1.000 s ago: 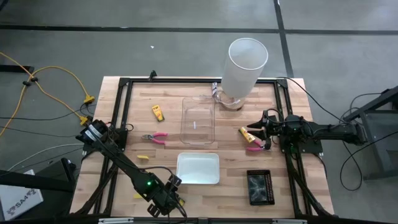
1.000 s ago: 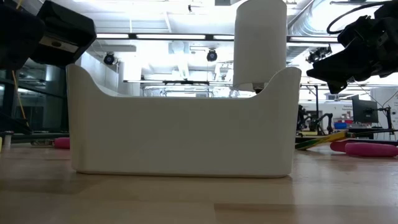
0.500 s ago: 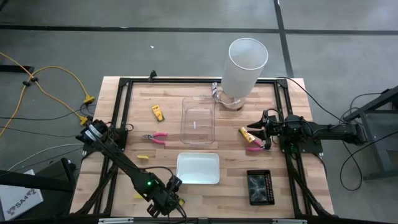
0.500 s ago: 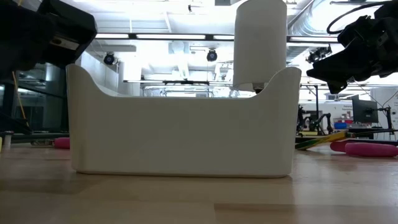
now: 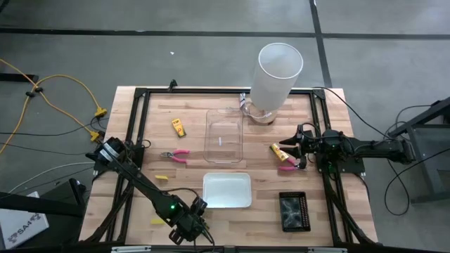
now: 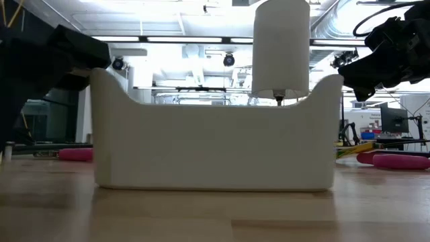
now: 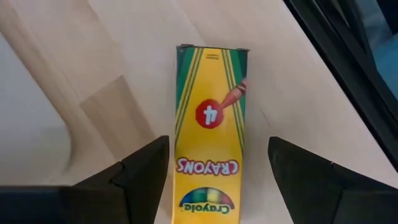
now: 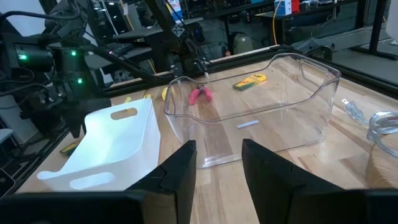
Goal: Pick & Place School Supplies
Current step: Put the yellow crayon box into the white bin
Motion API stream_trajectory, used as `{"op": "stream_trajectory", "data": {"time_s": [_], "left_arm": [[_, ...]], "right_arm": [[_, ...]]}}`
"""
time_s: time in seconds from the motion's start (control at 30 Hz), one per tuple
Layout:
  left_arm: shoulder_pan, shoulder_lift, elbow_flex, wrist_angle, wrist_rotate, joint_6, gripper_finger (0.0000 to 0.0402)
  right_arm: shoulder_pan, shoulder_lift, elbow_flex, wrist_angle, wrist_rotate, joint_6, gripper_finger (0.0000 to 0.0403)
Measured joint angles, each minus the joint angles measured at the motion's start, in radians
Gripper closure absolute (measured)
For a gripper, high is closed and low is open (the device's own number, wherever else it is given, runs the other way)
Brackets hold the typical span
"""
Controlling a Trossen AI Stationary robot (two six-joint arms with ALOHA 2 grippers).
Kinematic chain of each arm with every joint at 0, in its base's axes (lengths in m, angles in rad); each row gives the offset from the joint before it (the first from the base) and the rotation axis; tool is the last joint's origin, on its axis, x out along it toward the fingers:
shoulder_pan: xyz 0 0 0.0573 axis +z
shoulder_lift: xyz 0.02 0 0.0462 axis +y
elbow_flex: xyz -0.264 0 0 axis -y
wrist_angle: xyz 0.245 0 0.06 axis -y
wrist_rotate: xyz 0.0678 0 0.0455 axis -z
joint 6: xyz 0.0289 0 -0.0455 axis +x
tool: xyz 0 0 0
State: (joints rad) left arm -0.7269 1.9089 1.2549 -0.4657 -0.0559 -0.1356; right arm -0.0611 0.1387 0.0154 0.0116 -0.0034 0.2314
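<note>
Left gripper [image 7: 214, 180]: fingers apart, straddling the crayon box [image 7: 210, 130] near the table's front edge.
Axis: box runs lengthwise between your fingers, so you close across its width.
Right gripper [image 5: 302, 149]: fingers apart, idle beside the pink-handled tool [image 5: 287, 166].

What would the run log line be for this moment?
left gripper: jaws open astride crayon box | right gripper: jaws open by pink-handled pliers | white tray: empty

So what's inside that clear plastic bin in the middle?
The clear bin shows only a small white label on its floor; no supplies inside. The crayon box and pink pliers lie outside it.
</note>
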Motion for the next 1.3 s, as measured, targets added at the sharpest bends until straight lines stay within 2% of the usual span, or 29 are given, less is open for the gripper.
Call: {"op": "stream_trajectory", "data": {"time_s": [0.7,1.1,1.3], "left_arm": [[-0.012,0.005,-0.001,-0.035,-0.024,-0.044,0.0138],[-0.015,0.005,-0.002,-0.036,-0.028,-0.055,0.0202],[-0.015,0.005,-0.002,-0.038,-0.027,-0.068,0.0219]], "right_arm": [[0.000,0.000,0.000,0.000,0.000,0.000,0.0282],[0.000,0.000,0.000,0.000,0.000,0.000,0.0282],[0.000,0.000,0.000,0.000,0.000,0.000,0.0282]]}}
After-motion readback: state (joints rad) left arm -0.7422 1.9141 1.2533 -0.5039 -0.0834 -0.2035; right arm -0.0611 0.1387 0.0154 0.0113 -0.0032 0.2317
